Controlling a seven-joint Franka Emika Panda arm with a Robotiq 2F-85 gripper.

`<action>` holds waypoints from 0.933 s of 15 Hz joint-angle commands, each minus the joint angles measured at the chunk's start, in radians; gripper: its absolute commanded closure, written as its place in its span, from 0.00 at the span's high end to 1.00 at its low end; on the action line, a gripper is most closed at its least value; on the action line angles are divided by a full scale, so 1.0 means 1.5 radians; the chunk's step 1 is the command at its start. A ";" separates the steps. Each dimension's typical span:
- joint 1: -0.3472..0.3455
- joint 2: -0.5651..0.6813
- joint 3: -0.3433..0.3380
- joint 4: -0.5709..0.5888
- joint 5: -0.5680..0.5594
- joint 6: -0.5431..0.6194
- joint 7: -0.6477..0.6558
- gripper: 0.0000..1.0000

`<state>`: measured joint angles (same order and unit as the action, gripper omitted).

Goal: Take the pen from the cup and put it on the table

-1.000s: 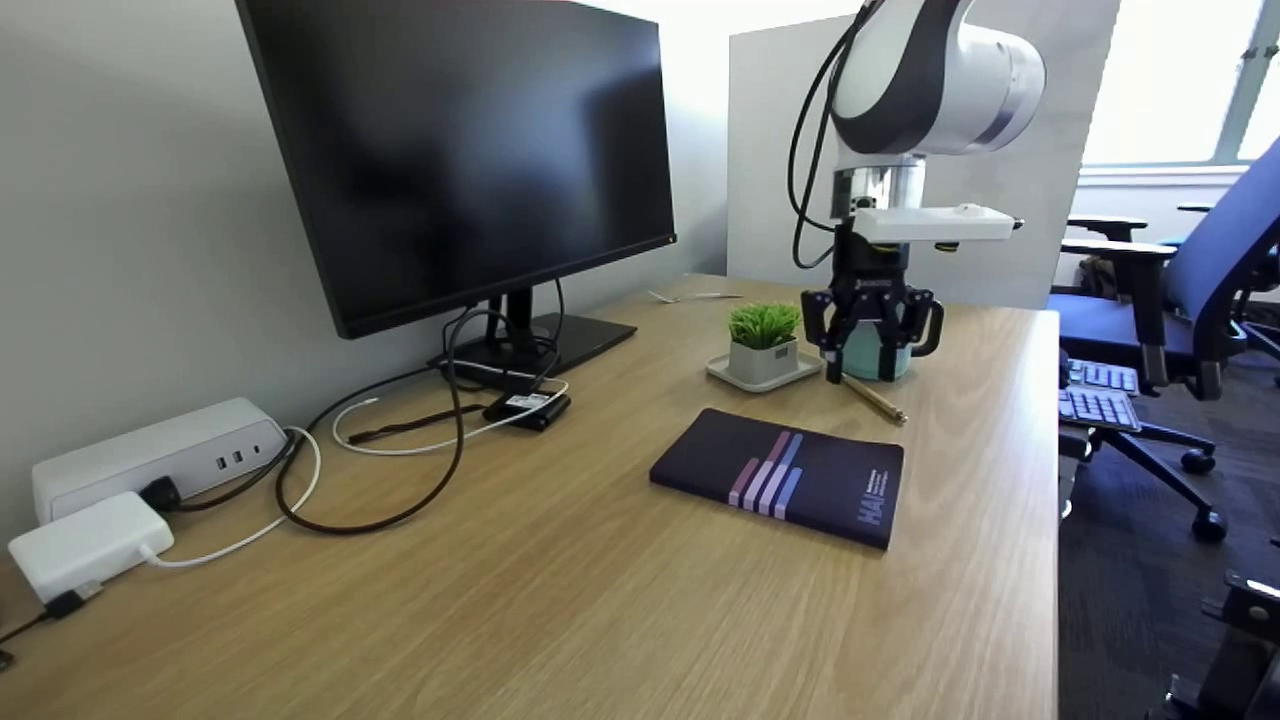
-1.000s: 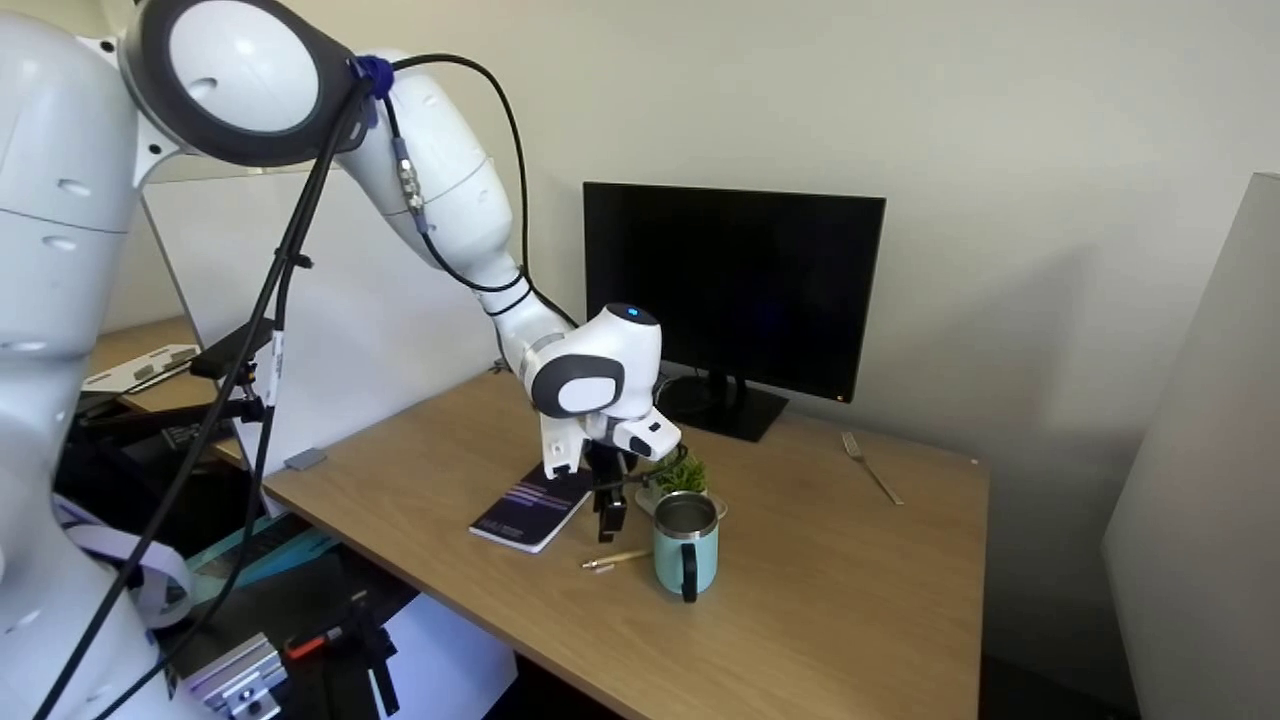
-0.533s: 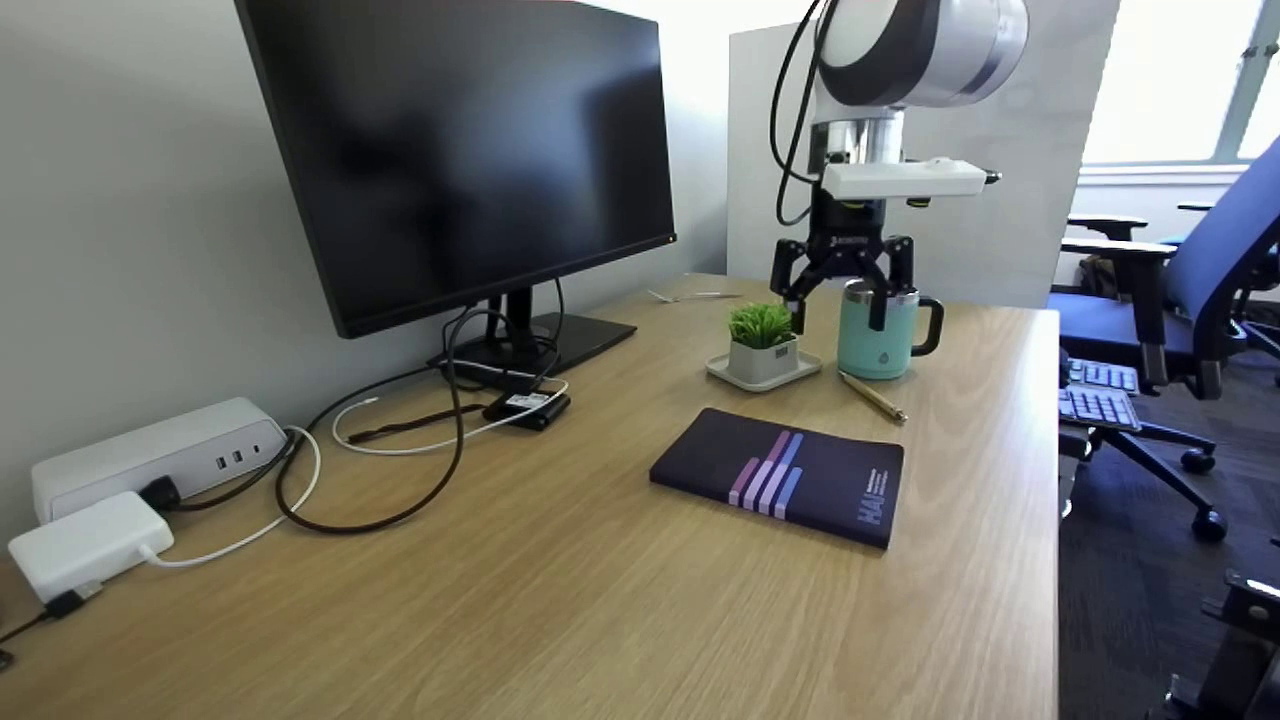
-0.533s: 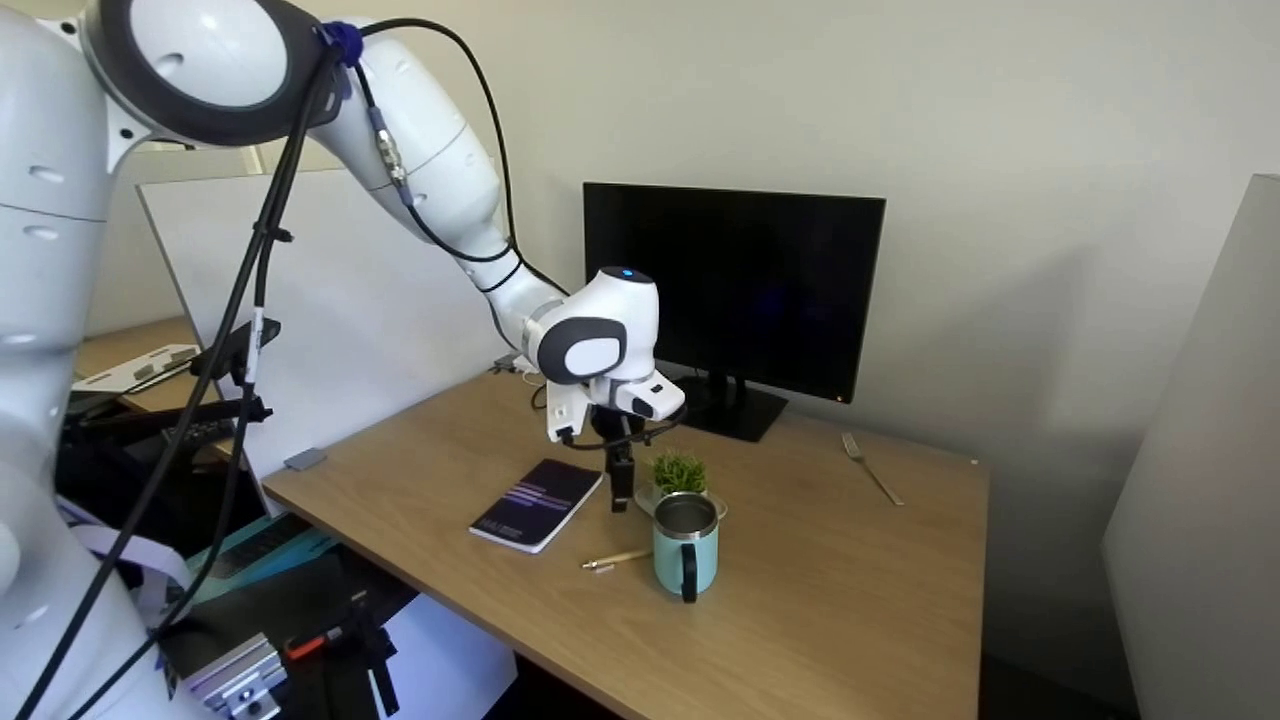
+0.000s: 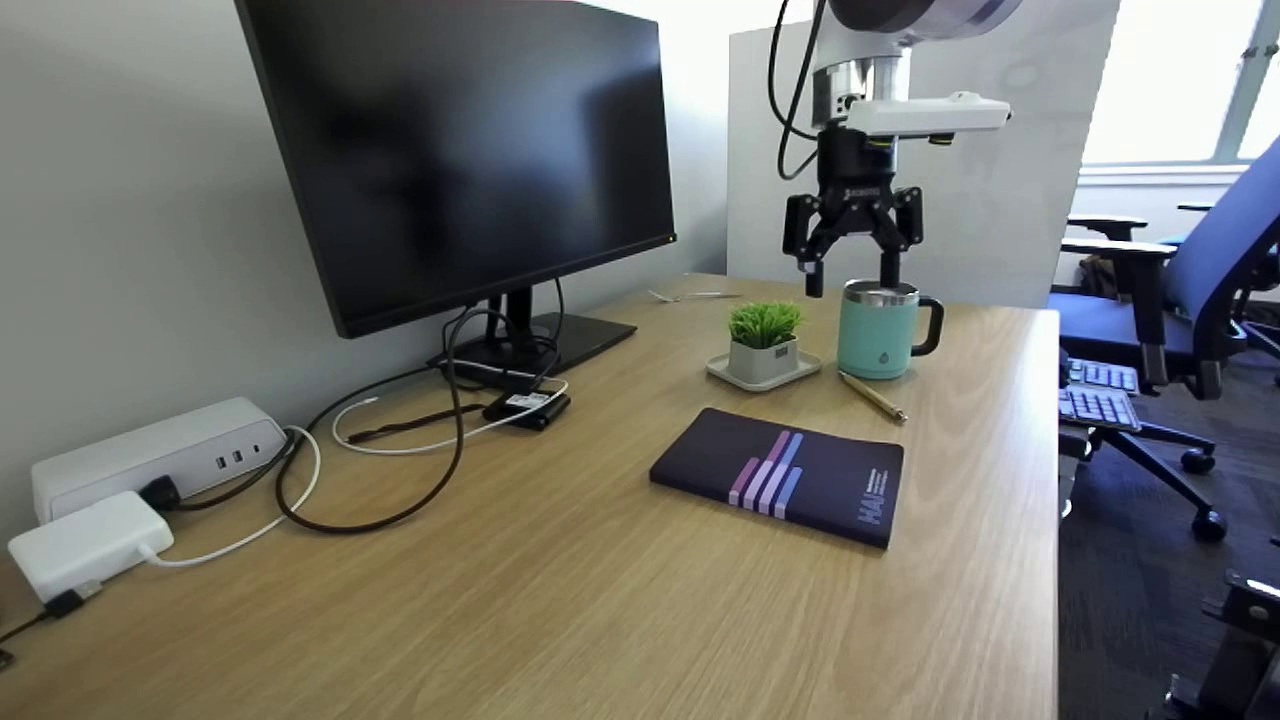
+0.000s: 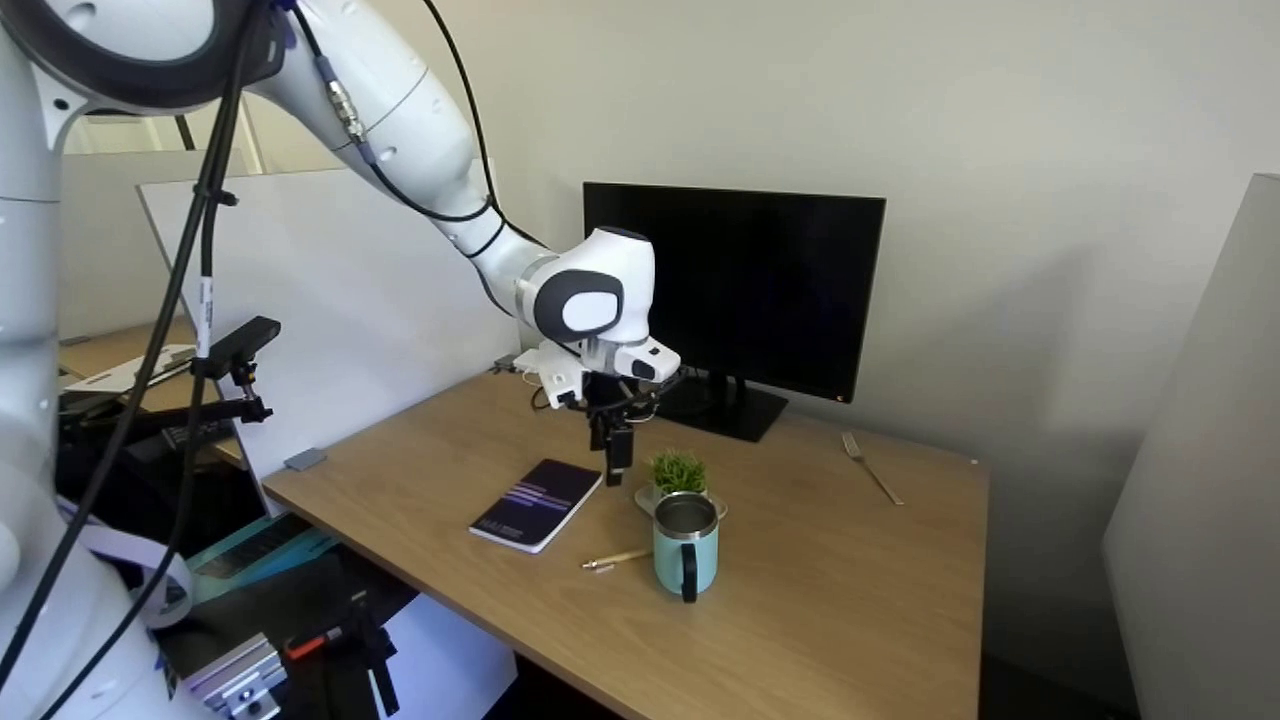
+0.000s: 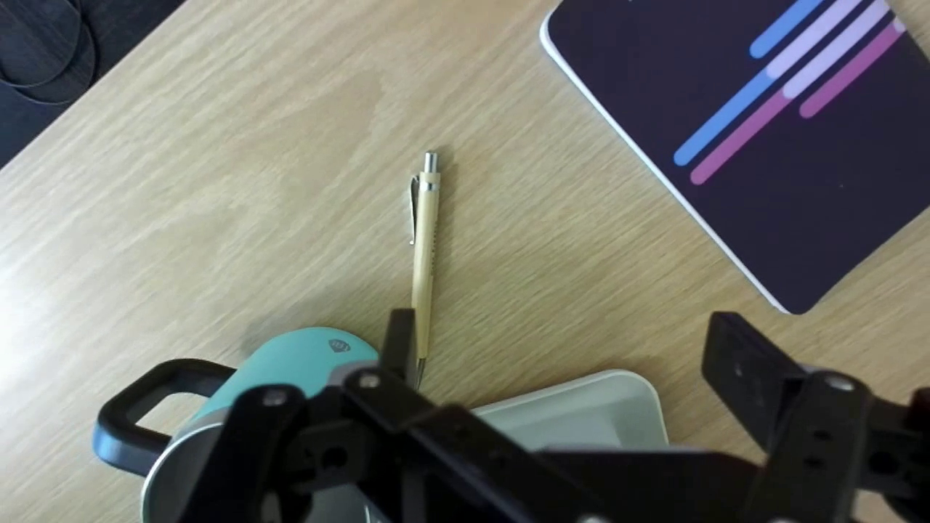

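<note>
My gripper [image 5: 852, 280] hangs, jaws apart — below, the pen [image 7: 426, 254] lies along the table [image 6: 810, 610], tip nearest the mug [image 5: 868, 338].

Pen [image 7: 426, 250] on table [image 5: 520, 600], between mug [image 5: 872, 335] and notebook [image 5: 790, 475].

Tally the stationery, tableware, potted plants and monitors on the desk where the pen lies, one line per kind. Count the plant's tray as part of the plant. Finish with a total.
Stationery: 2 (pen, notebook)
Tableware: 2 (mug, fork)
Potted plant: 1
Monitor: 1
Total: 6
</note>
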<state>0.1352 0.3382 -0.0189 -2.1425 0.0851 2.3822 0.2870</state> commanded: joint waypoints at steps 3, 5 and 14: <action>-0.014 -0.043 0.009 -0.016 -0.055 -0.051 -0.065 1.00; -0.019 -0.056 0.010 -0.019 -0.063 -0.065 -0.082 1.00; -0.028 -0.055 0.011 -0.009 -0.055 -0.088 -0.076 1.00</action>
<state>0.1091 0.2562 -0.0172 -2.1575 0.0081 2.2526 0.1701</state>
